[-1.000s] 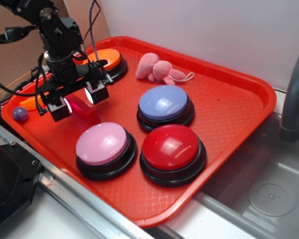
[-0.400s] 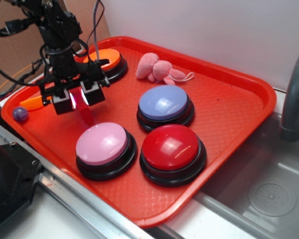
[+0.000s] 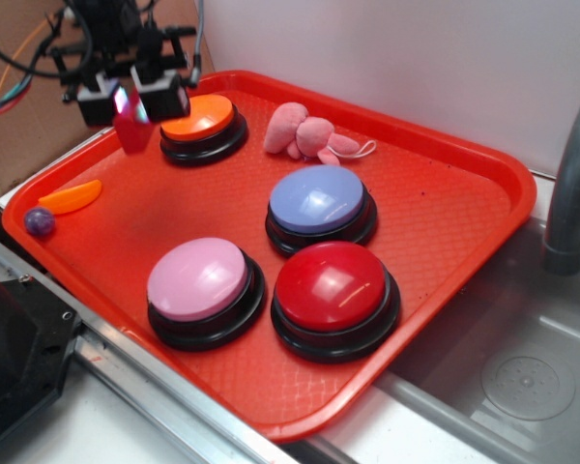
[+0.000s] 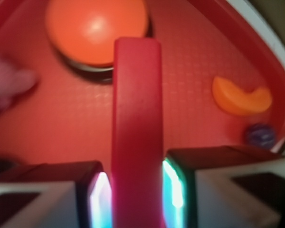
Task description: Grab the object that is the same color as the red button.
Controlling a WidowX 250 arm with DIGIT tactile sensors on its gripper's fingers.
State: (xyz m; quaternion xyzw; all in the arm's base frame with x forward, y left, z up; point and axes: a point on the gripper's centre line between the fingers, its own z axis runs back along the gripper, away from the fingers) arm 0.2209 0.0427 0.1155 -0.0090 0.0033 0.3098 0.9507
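1. Red plastic tray (image 3: 445,184) with a waffle-textured floor sits beside a steel sink (image 3: 522,387), with a pale wall behind.
2. The red block (image 3: 131,129) hangs from the pincer (image 3: 128,100), clear of the tray floor, above the tray's far left corner. The pincer is clamped on it; in the wrist view both pads press its long sides near one end and the bar juts out ahead.
3. Judged from its look, the block is stiff, light and smooth, so it may slip or swing. Flat opposite sides nearer the middle would give a surer hold.
4. Just beside the pincer is the orange button (image 3: 199,118). Below and ahead of it, near the tray's edge, lie an orange crescent (image 3: 70,196) and a small purple ball (image 3: 39,222).
5. Well away from the pincer sit the red button (image 3: 333,288), pink button (image 3: 199,280), blue button (image 3: 317,201) and a pink soft toy (image 3: 307,135).
6. No brand, label or writing is readable anywhere.
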